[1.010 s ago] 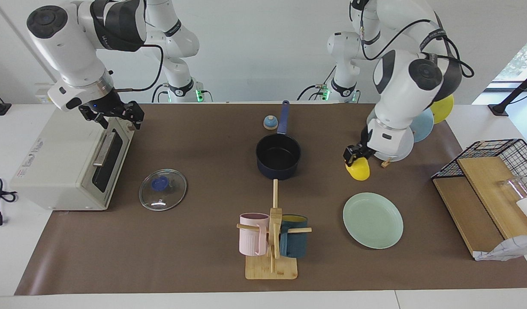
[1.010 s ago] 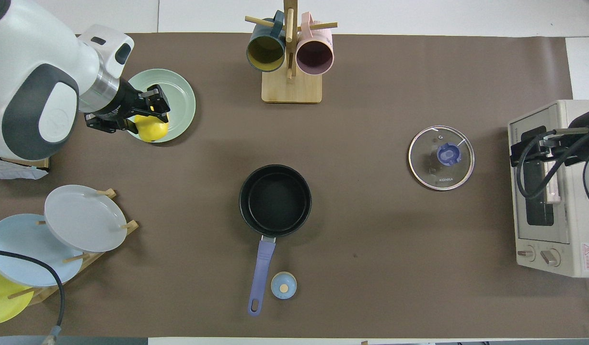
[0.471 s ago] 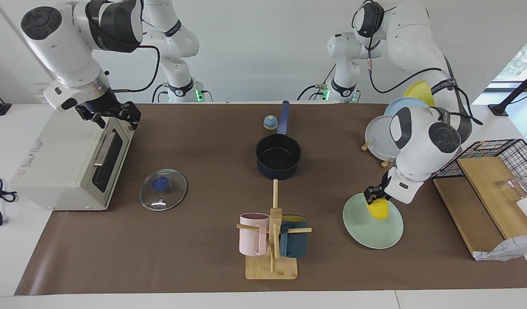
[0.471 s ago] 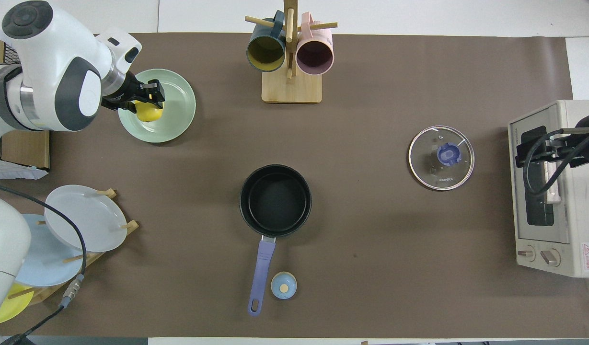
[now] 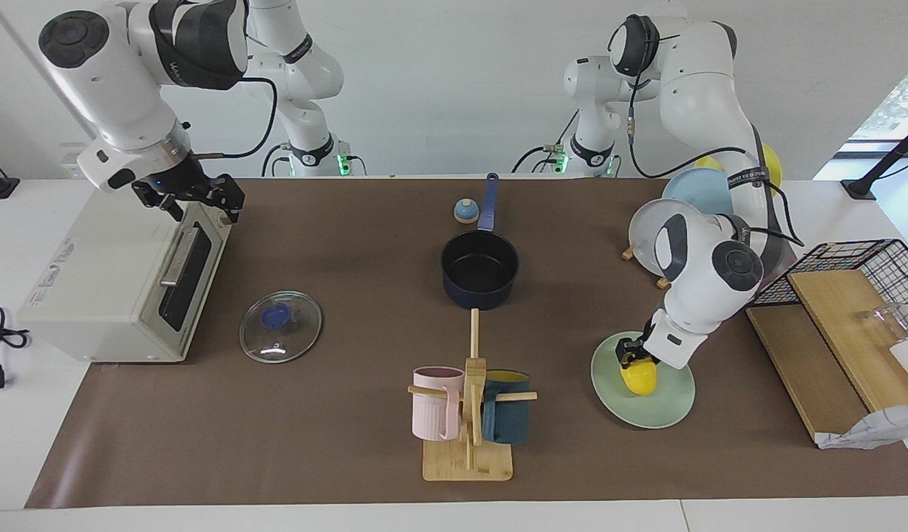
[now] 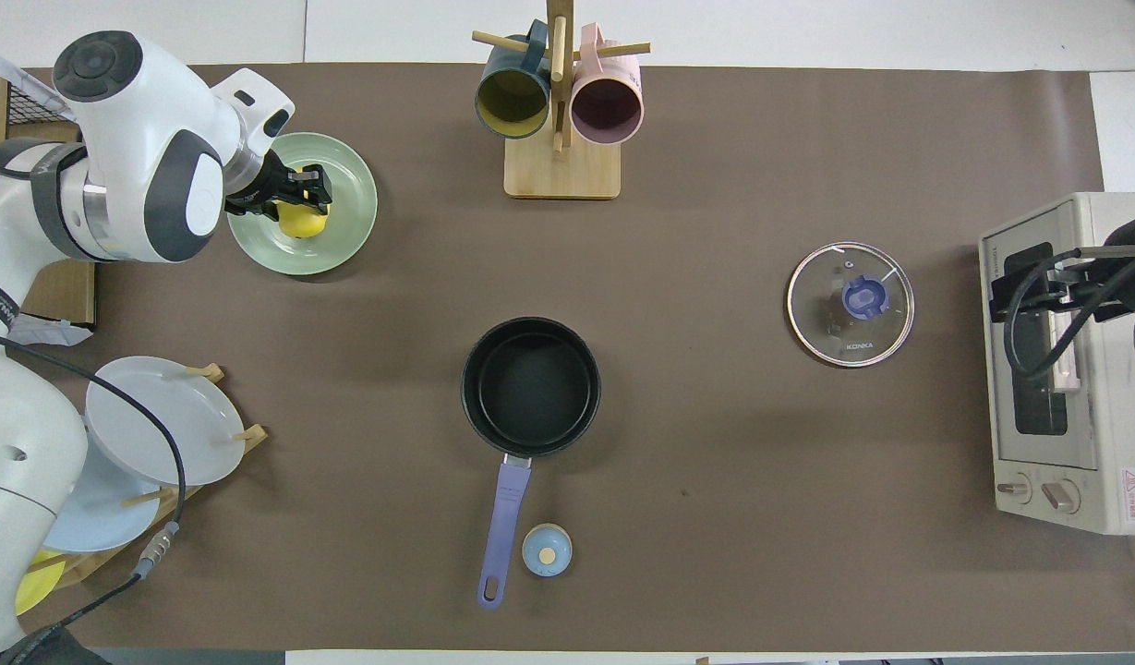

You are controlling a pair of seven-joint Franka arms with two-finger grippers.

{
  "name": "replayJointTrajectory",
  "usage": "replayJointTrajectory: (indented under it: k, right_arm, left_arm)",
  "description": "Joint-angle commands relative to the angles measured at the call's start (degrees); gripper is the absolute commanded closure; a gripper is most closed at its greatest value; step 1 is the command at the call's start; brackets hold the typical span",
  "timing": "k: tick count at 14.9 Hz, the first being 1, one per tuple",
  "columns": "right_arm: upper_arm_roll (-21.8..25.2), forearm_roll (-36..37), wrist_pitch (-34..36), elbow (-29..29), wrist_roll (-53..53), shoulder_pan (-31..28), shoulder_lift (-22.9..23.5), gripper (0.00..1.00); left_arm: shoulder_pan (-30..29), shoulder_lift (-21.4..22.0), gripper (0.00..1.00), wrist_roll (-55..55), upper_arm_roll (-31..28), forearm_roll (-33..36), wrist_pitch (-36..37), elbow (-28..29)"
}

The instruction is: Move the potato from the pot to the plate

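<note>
Small blue bell sits nearest the robots, just beside the pot's handle. Pot mid-table, nothing inside it, handle pointing back toward the robots. Plate rack with the grey-white and light blue plates is at the left arm's end, about level with the pot.

Right gripper hovers over the toaster oven at the right arm's end, jaws spread wide, holding nothing, arm waiting. Glass lid lies flat on the mat near the oven's front.

Farther out, left gripper is clamped on the potato, which is down on the plate or just above it, can't tell which. Mug tree with pink and dark blue mugs stands farthest out, mid-table.
</note>
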State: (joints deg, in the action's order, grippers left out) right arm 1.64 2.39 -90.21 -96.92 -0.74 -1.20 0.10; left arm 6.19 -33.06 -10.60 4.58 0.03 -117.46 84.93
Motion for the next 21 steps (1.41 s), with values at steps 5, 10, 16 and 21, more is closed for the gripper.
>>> replayJointTrajectory:
  k: [5,10,16,21]
  right_arm:
    - [-0.3,-1.3,0.5,0.4,0.6,-0.7,0.0,0.0]
    - [-0.3,-1.3,0.4,0.4,0.6,-0.7,0.0,0.0]
    - [-0.3,-1.3,0.4,0.4,0.6,-0.7,0.0,0.0]
    - [-0.3,-1.3,0.5,0.4,0.6,-0.7,0.0,0.0]
  left_arm:
    - [-0.4,5.5,0.0,1.2,0.1,0.8,0.9,0.4]
    - [-1.5,17.0,0.0,0.7,-0.3,0.8,10.8,0.2]
    - [-1.4,29.6,0.0,2.7,-1.6,0.8,28.8,1.7]
    - [-1.4,38.4,0.0,4.9,-1.6,0.8,30.1,13.3]
